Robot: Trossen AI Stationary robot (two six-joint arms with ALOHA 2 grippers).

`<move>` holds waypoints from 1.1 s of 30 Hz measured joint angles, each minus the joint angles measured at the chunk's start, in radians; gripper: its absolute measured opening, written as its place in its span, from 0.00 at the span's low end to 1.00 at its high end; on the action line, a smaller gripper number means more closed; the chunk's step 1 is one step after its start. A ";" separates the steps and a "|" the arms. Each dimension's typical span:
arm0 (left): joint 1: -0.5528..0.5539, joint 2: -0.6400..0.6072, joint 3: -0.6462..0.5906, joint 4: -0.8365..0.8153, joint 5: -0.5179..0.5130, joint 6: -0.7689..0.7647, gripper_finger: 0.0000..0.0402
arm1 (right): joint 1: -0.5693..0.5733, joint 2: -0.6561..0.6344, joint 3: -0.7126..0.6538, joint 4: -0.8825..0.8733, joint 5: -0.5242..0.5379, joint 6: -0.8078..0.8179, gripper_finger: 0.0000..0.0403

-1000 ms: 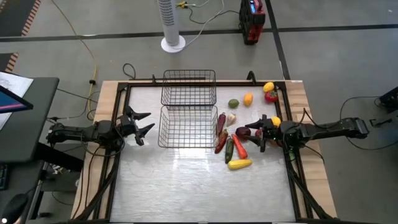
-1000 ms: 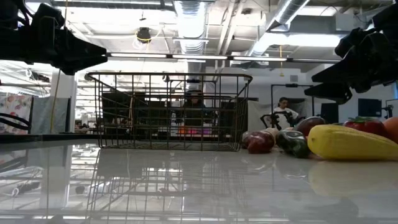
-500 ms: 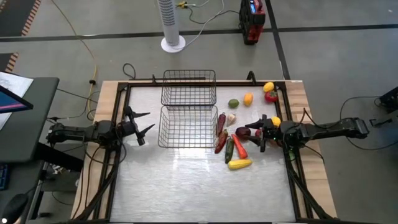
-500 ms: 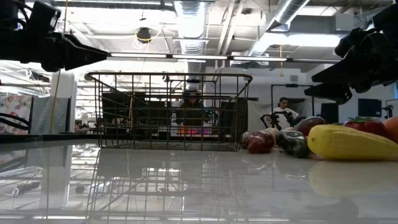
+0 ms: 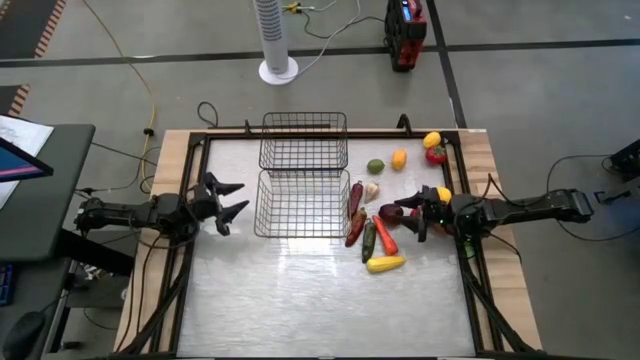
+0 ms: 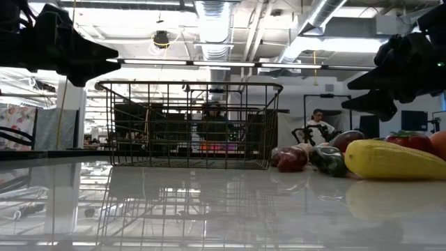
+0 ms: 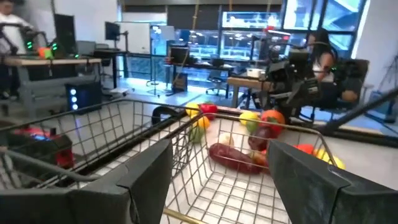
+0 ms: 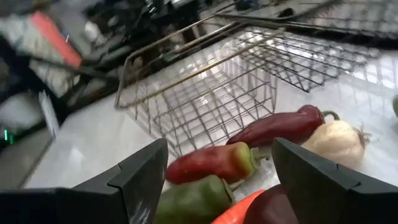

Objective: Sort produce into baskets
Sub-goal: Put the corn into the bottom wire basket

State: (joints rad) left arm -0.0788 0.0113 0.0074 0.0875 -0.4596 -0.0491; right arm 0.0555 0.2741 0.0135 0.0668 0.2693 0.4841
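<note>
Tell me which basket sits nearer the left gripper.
The nearer-edge basket, directly beside the open left gripper; the other basket lies behind it, toward the far edge.

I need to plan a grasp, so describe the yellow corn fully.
The yellow corn is a smooth, glossy, plastic-looking cob, tapered at both ends. It lies flat on the table, lengthwise across it, as the piece of the produce cluster nearest the front edge, just in front of the orange carrot. Nothing grips it; the right end effector hovers open behind it.

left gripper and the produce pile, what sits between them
The nearer wire basket. In the high view it stands between the open left gripper and the produce, and it looks empty. The left wrist view looks through its mesh at the pile.
</note>
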 joint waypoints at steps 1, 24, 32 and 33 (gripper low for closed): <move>0.000 0.000 0.000 0.000 -0.008 -0.007 0.62 | 0.000 0.000 0.000 0.005 0.018 0.027 0.78; 0.033 0.116 0.167 0.007 -0.008 -0.095 0.62 | 0.032 0.000 0.009 0.081 0.072 0.069 0.78; 0.047 0.652 0.462 -0.041 0.163 -0.093 0.62 | 0.061 0.072 0.120 0.041 0.073 0.024 0.75; 0.047 0.730 0.502 -0.048 0.190 -0.084 0.62 | 0.073 0.093 0.133 0.033 0.073 0.025 0.75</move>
State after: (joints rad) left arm -0.0319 0.7414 0.5092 0.0400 -0.2696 -0.1333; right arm 0.1287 0.3674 0.1466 0.0994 0.3420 0.5088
